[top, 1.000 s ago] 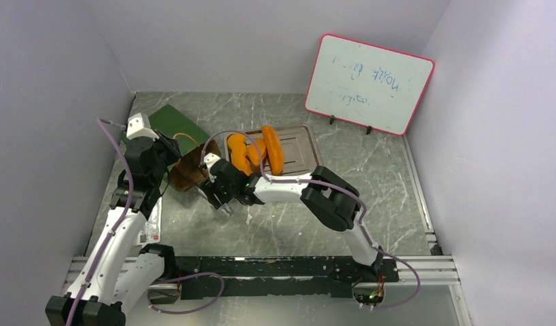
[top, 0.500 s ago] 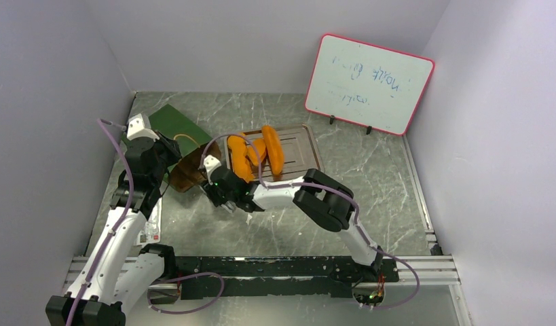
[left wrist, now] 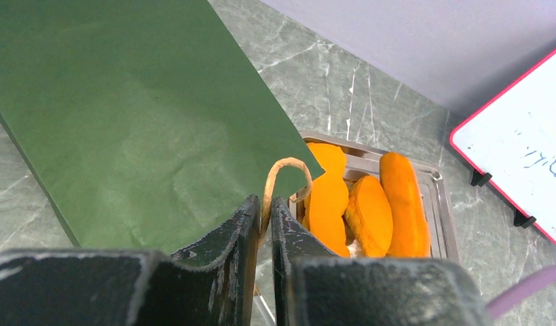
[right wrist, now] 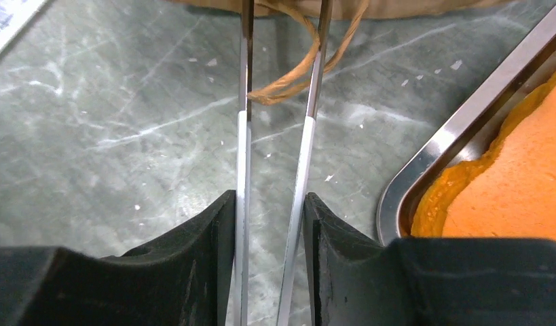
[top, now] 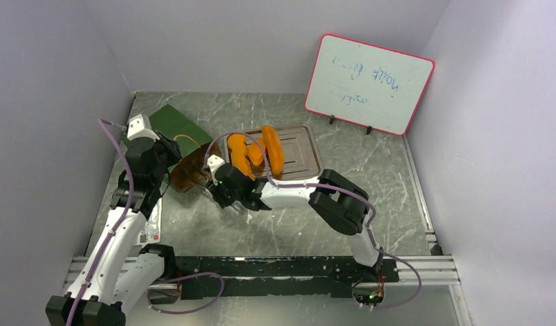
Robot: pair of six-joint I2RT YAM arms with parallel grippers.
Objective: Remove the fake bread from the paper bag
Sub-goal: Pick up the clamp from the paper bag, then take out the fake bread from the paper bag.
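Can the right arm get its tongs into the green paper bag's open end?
Probably yes. The metal tongs point straight at the paper bag's mouth, and the left fingers pinch one cord handle. The other cord handle loops loose across the tong blades and might snag.

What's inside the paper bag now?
At the mouth of the paper bag only brown lining shows. Deeper inside is covered by its green upper side.

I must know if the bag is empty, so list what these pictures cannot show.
Inside the paper bag: top view, dark, partly behind the right pincer; whether it is empty cannot be told.
Tips of the tongs: right wrist view, cut by the top edge.
Writing on the whiteboard: top view, too small; left wrist view, cut by the right edge.
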